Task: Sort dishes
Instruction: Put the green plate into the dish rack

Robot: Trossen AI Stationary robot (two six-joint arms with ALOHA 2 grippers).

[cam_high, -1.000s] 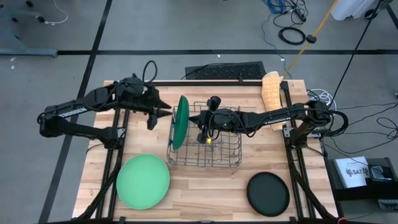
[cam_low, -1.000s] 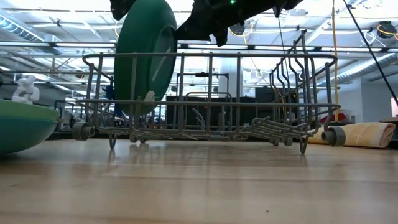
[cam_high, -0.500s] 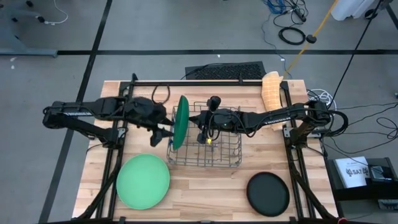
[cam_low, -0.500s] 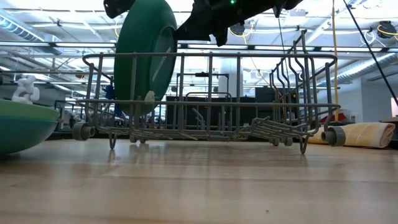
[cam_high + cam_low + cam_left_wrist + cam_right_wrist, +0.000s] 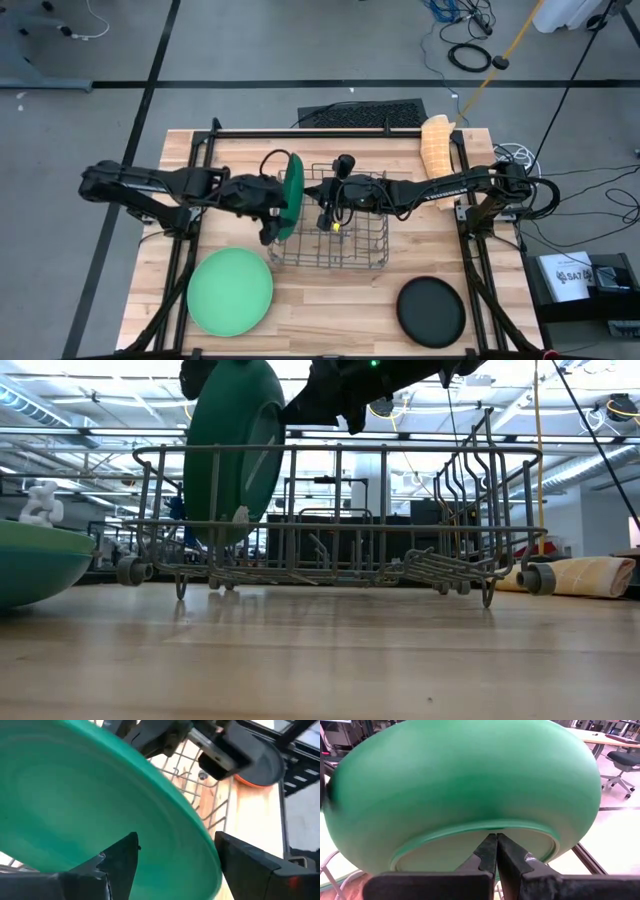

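Note:
The teal-green plate (image 5: pixel 291 195) stands on edge at the left end of the grey wire rack (image 5: pixel 345 240), its lower rim between the wires and its top tilted. My left gripper (image 5: pixel 272 220) is open. Its fingers stand on either side of the plate's rim (image 5: pixel 210 855), one before the hollow face and one behind. My right gripper (image 5: pixel 305 192) is shut over the rack, at the plate's underside (image 5: pixel 470 785). The light-green plate (image 5: pixel 230 291) lies on the table near left. The smaller plate (image 5: pixel 431 311) lies near right, black face up. My left gripper straddles the teal-green plate's rim (image 5: pixel 202 837) from the table's left; I cannot tell whether either finger touches it. My right gripper's shut fingertips (image 5: pixel 496 842) meet the plate's underside at its foot ring (image 5: pixel 470 827), coming level from the table's right.
A rolled tan mat (image 5: pixel 436 146) lies at the far right corner. The black frame rails (image 5: pixel 330 133) run along the table's edges. Bare wood lies between the two flat plates at the near edge.
My left gripper has moved toward the table's near edge and right, up to the teal-green plate, and now has the plate's rim between its open fingers. The plate and my right gripper have stayed in place.

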